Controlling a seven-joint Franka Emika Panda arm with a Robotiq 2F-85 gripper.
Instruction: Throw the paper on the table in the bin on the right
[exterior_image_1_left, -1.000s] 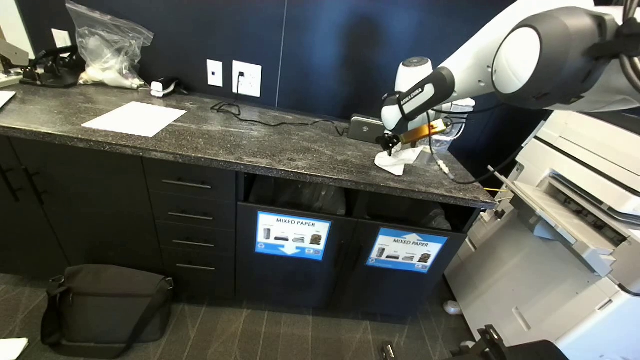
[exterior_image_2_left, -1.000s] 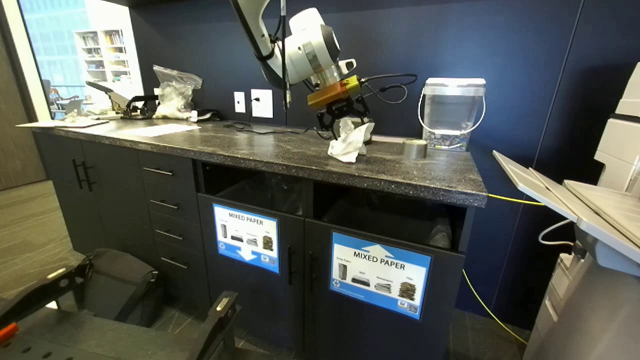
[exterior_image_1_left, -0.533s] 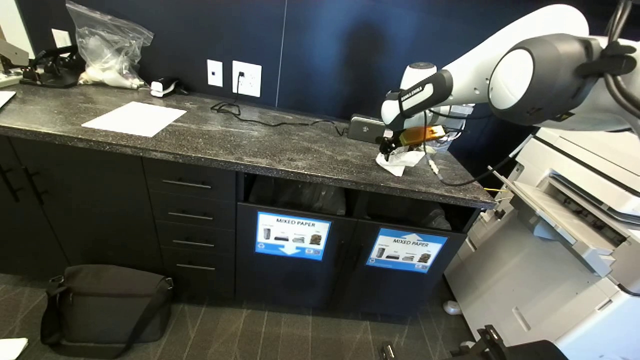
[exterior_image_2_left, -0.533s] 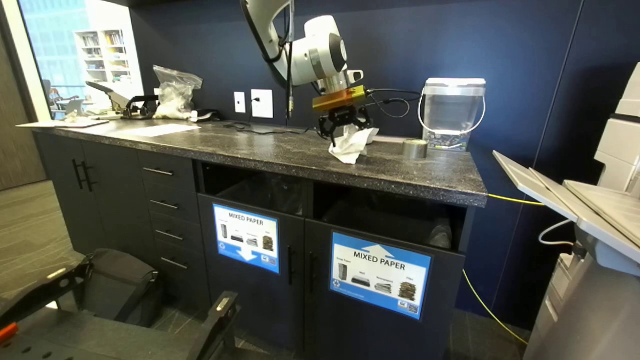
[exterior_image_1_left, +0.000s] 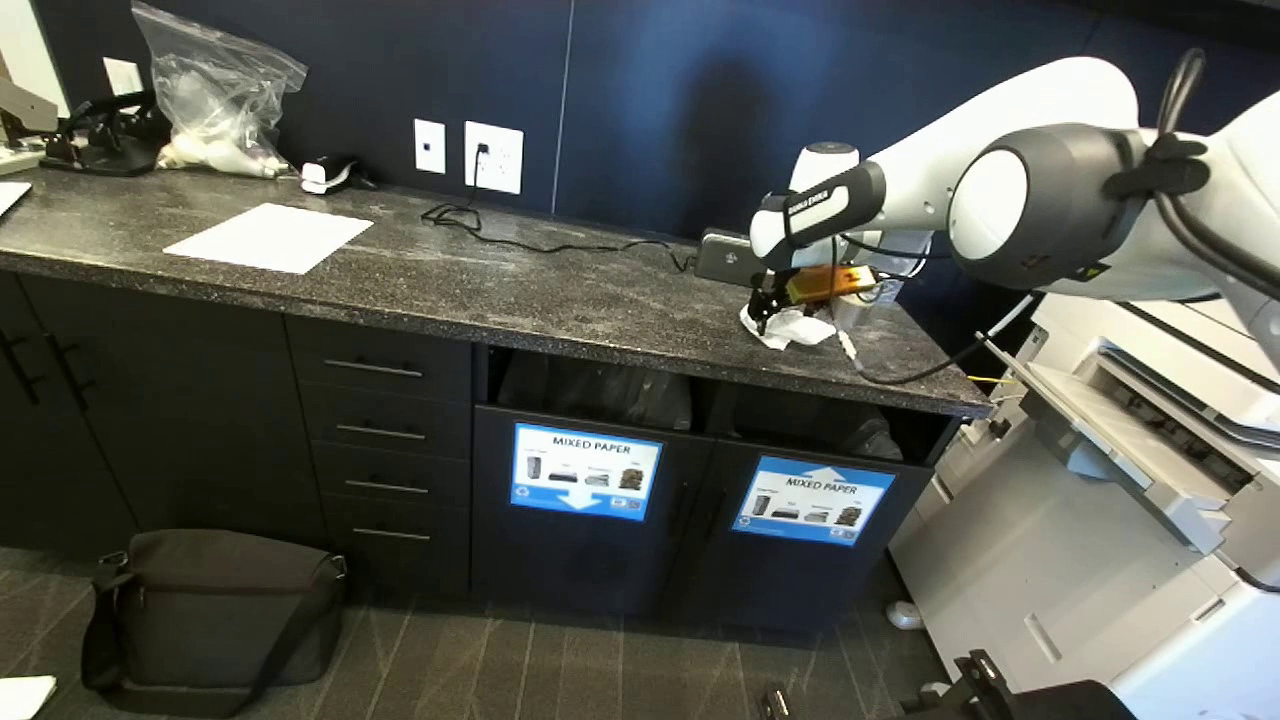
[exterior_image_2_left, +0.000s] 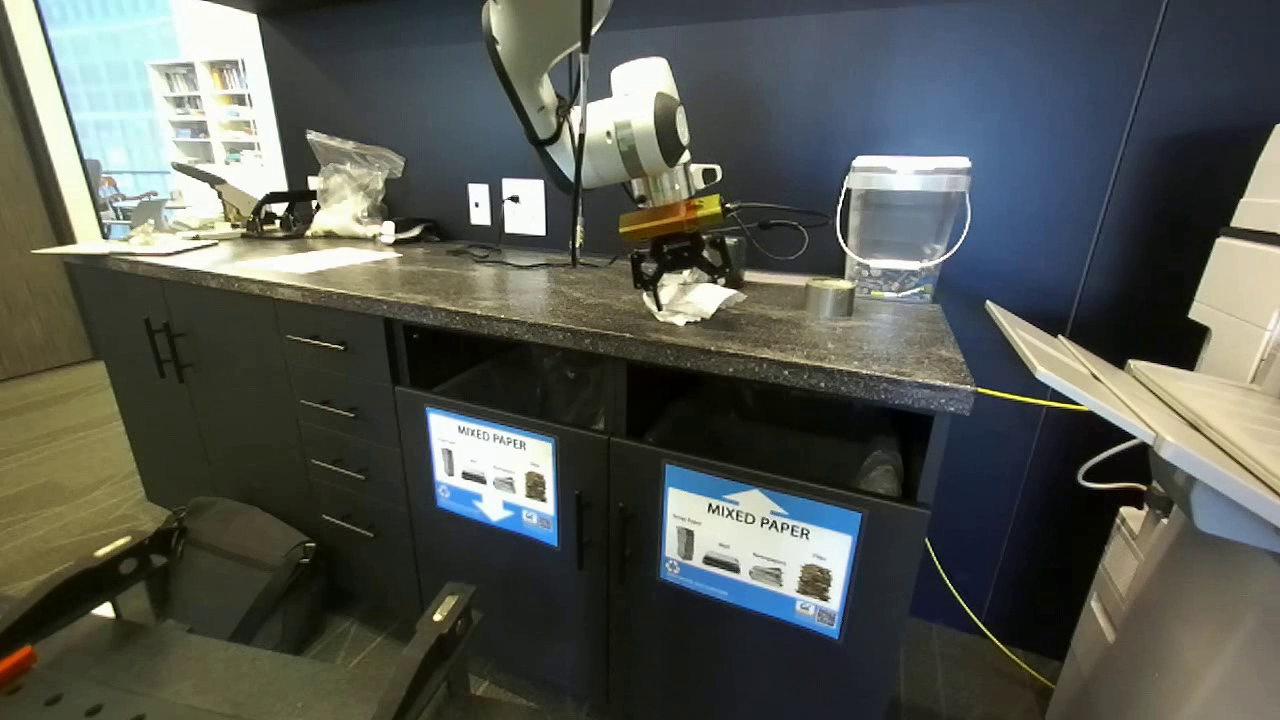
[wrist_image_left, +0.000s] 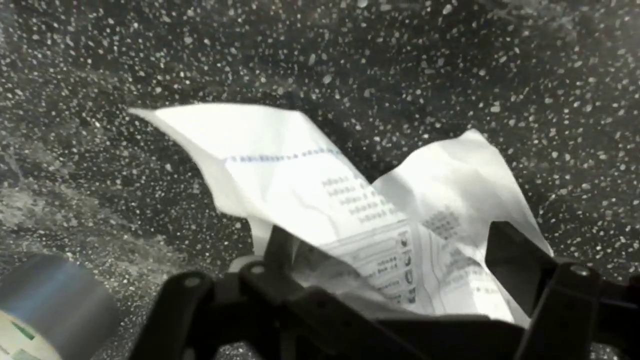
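Claw (wrist_image_left: 392, 245): spread wide, pointing down, low over the tabletop (exterior_image_2_left: 480, 290). In the wrist view its fingers (wrist_image_left: 520, 265) stand one to each side of the paper (wrist_image_left: 295, 185), which fills much of the gap between them. Whether either finger touches it: cannot tell.

Paper: white, crumpled, printed with lines of text; two loose flaps jut out beyond the claw. In both exterior views it lies on the tabletop near the front edge, partly hidden by the claw.

Bin (exterior_image_2_left: 740, 660): black, under the tabletop, right-hand one of a pair. Slot at its top dark inside; a bit of clear plastic (exterior_image_2_left: 882, 470) shows at the right end. Blue-and-white label (exterior_image_2_left: 760, 550) on its front reads MIXED PAPER, arrow up.

Surroundings: roll of tape (exterior_image_2_left: 828, 300) on the tabletop, apart from the paper, toward the printer (exterior_image_1_left: 1090, 420) end. Clear bucket (exterior_image_2_left: 905, 215) with white lid just behind the tape. Flat white sheet (exterior_image_1_left: 270, 238) well apart from the paper, toward the opposite end; plastic bag (exterior_image_1_left: 215, 135) farther back.
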